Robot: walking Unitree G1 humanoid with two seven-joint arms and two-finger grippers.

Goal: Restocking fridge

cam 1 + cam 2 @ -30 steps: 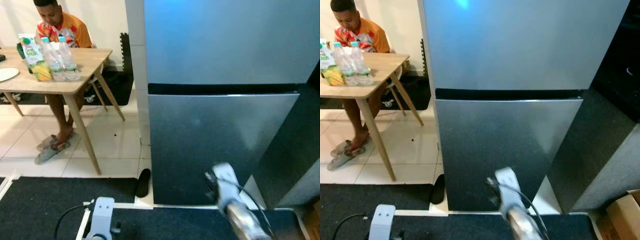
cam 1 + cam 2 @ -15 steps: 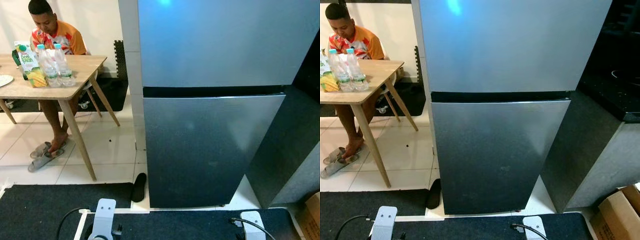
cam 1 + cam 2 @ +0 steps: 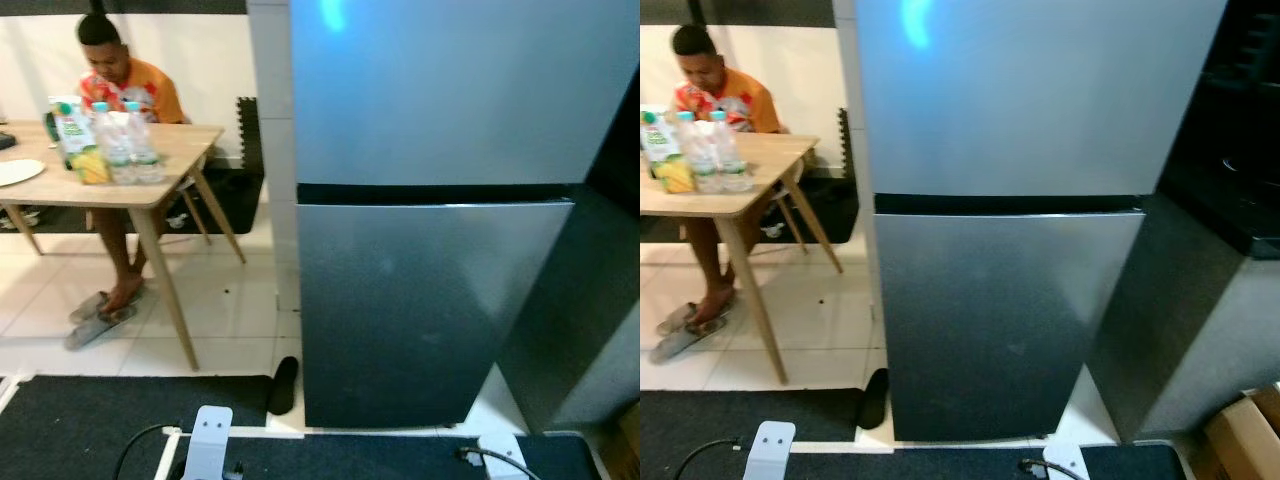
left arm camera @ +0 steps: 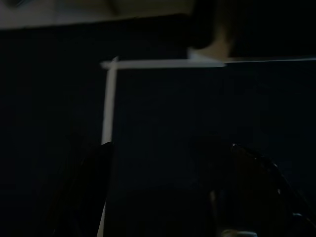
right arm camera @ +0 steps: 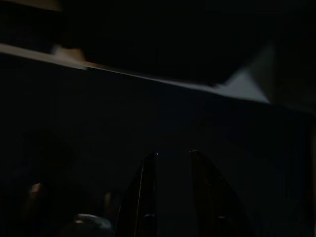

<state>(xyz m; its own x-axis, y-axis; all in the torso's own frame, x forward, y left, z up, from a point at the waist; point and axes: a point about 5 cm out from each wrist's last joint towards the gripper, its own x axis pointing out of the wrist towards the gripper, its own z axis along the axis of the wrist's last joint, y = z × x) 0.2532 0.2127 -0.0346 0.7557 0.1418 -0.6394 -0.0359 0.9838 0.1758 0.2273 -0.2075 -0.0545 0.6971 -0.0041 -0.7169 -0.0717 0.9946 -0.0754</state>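
Two bottles (image 3: pixel 128 145) and carton (image 3: pixel 76 140) on table (image 3: pixel 170 125), well apart from shut fridge (image 3: pixel 430 200). Left gripper (image 4: pixel 168 197) wide, right gripper (image 5: pixel 170 197) narrow, both empty. Risk: reaching fridge empty-handed.

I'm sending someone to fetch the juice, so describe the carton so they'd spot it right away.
Left of the fridge stands a wooden table with a person sitting behind it. The juice carton stands beside two clear water bottles; it alone is a green and white box with yellow fruit printed on it.

Silver-grey fridge (image 3: pixel 430 200); light wood table (image 3: pixel 150 175); orange patterned shirt (image 3: pixel 150 90); black mat (image 3: pixel 100 420).
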